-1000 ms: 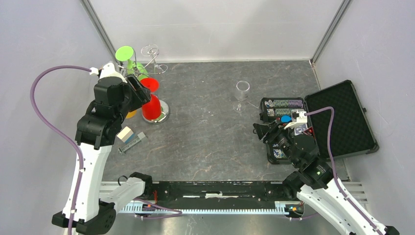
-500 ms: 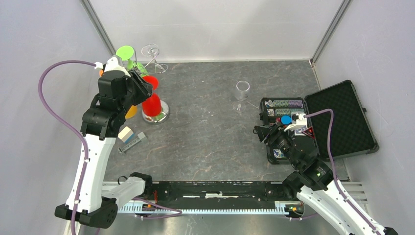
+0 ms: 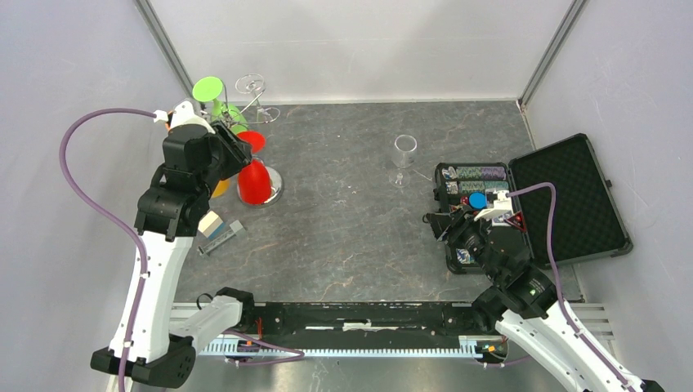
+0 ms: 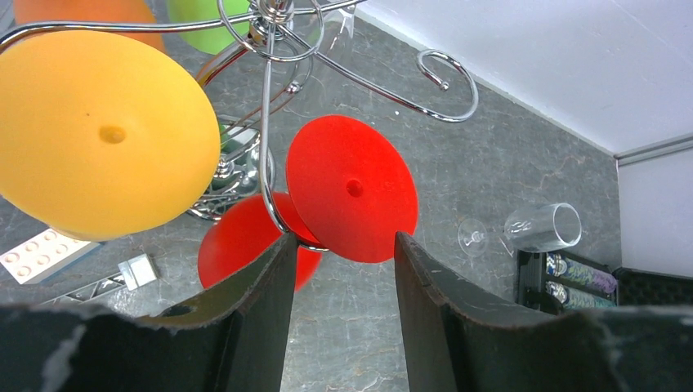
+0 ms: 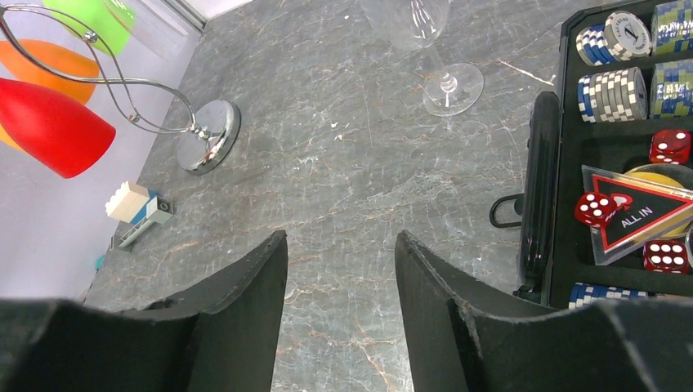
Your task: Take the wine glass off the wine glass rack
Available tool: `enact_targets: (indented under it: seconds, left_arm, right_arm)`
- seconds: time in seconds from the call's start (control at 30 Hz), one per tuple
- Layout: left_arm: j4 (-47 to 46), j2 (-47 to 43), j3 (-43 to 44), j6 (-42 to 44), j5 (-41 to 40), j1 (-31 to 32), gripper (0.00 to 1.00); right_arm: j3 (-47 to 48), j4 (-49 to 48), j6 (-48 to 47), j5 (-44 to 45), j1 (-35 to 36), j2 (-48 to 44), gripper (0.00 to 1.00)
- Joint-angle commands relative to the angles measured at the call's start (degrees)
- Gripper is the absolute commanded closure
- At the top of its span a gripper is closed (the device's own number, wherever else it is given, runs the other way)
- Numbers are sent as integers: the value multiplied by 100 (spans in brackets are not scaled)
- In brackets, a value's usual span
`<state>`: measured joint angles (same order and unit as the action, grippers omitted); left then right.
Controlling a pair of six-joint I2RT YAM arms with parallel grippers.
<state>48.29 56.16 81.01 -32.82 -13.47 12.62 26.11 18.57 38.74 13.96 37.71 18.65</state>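
Clearly shows the red opaque wine glass [image 4: 351, 188] hanging bowl-down from a curled hook of the silver metal-wire wine glass rack [image 4: 265, 122], at the far left of the grey marbled bench [image 3: 343, 220], beside a yellow-footed glass [image 4: 98, 135] and a green-footed glass [image 3: 208, 87]. Has the left tool [image 4: 342, 245] released, its dark fingers [image 4: 245, 310] spread either side of the red glass's round foot, contact impossible to tell. Places the right tool [image 5: 341, 245] likewise released and holding nothing, above bare bench beside the open black case of poker chips and dice [image 5: 621, 106], near a clear wine glass [image 5: 445, 82] standing upright.
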Motion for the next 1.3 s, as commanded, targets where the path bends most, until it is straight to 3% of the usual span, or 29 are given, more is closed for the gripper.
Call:
enact_targets:
  seconds: [0.0,0.47,0.73,0.93,1.13,1.27]
  left_arm:
    - [-123,-39,-45,-128,-339,-40,49]
    - [-45,466,499,134,-399,-181,55]
    - [290,237,620,136,-520,-181,47]
    - [496,199,967,286,-546,-181,47]
    - [453,399,1156,297,-416,-185,54]
    - [321,600,1148,362,-474,-177,49]
  right_arm:
    - [-31,-167,-112,-30,-2,-23,44]
    - [-257,-843,-267,39,-3,194,56]
    - [-318,-987,-352,-26,-6,288,58]
    - [-447,-1258,-298,-172,-9,520,61]
    - [-553,-1519,-165,-292,-4,591,68]
    - [-502,-1540,-253,-215,-9,665,69]
